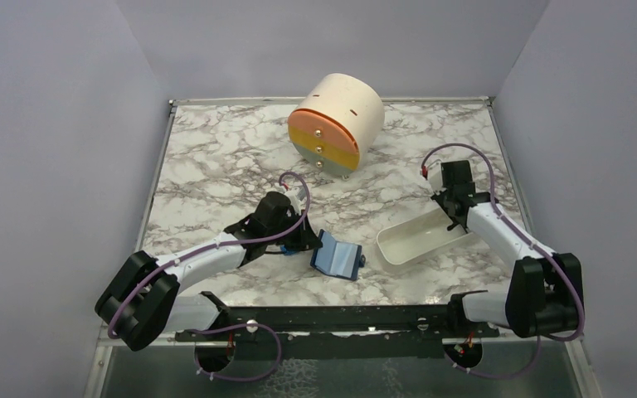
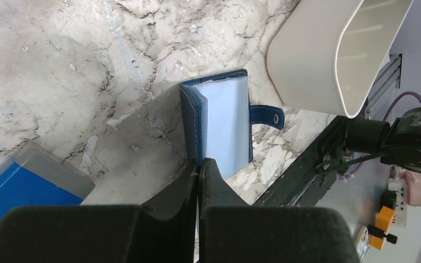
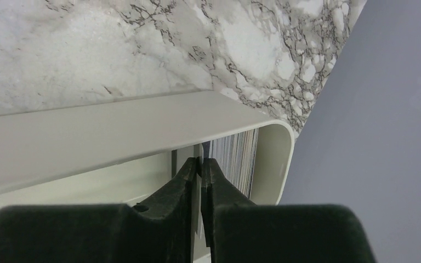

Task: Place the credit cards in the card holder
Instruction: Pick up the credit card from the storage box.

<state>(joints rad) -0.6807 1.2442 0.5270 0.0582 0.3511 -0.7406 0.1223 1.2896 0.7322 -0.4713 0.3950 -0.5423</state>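
Note:
The card holder (image 1: 337, 256) lies open on the marble near the front, its pale blue-grey inside up; in the left wrist view (image 2: 222, 123) its snap tab points right. My left gripper (image 1: 305, 239) is at its left edge and is shut (image 2: 199, 163) on the navy cover edge. Several credit cards (image 3: 233, 156) stand on edge as a stack at the end of the white tray (image 3: 115, 131). My right gripper (image 1: 454, 217) reaches down into the tray's far end (image 1: 406, 247). It is closing (image 3: 199, 162) on one thin pale card (image 3: 196, 204) next to the stack.
A large cream drum (image 1: 337, 121) with an orange and yellow face lies at the back centre. A bright blue block (image 2: 22, 192) sits just left of my left gripper. The tray (image 2: 318, 55) lies right of the card holder. The metal frame rail (image 1: 340, 319) runs along the front edge.

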